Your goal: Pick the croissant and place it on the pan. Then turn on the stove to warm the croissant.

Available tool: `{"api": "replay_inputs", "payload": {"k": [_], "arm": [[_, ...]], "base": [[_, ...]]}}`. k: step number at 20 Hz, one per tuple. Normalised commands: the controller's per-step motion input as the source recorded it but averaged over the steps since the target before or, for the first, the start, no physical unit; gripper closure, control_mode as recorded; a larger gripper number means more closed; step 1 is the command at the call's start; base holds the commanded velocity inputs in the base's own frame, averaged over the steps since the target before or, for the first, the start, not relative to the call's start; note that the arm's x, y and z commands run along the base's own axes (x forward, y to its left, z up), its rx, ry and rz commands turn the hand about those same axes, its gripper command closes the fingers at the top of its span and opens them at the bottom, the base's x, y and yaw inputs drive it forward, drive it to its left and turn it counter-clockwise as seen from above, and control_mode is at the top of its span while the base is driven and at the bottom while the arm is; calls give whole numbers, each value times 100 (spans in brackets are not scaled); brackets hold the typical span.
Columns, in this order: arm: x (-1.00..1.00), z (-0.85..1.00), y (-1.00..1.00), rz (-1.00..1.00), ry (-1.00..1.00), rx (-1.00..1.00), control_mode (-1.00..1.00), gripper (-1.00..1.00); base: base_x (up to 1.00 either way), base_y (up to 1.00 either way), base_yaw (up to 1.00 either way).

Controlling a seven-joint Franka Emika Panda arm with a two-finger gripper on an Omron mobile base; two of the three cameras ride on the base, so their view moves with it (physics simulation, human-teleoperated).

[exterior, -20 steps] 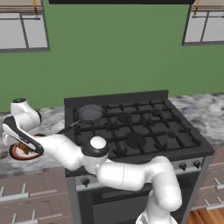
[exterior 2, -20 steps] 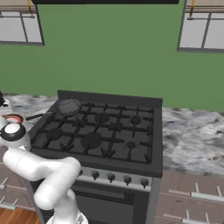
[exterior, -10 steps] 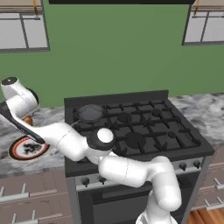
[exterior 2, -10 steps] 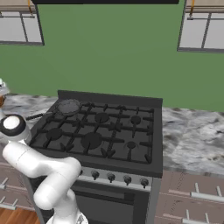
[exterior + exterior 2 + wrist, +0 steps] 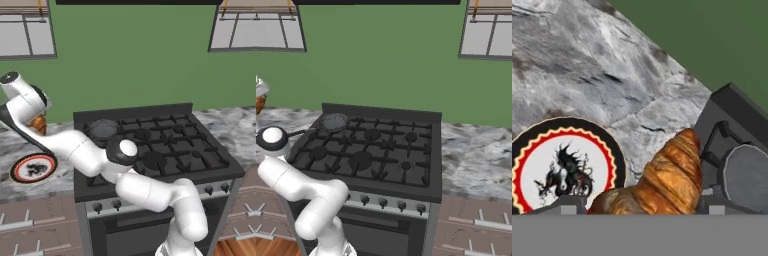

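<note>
One croissant (image 5: 662, 180) sits clenched in the claw (image 5: 38, 123), raised above the plate (image 5: 532, 150).

Light: even, bright, flat render, no clear source.
Shadows: soft and faint; darker patch under the white arm (image 5: 85, 152) at centre left of the left base view.
Glare: small highlights on the arm's joints; black stove (image 5: 371, 150) matte, mid frame.
Sharpness: base views soft, low-res; hand view blocky up close, croissant (image 5: 662, 180) at lower centre coarse-textured.
Edge distortion: none visible.
</note>
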Motion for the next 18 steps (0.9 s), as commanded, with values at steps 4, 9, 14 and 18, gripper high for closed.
{"api": "replay_inputs", "payload": {"k": [4,9,14,18], "arm": [[-2,20,-100,0,-14,0,-100,100],[-22,14,-100,0,-14,0,-100,100],[-49,1,-100,0,-13,3,-100,100],[-67,0,-100,0,-13,3,-100,100]], "base": [[0,0,0],[0,0,0],[0,0,0],[0,0,0]]}}
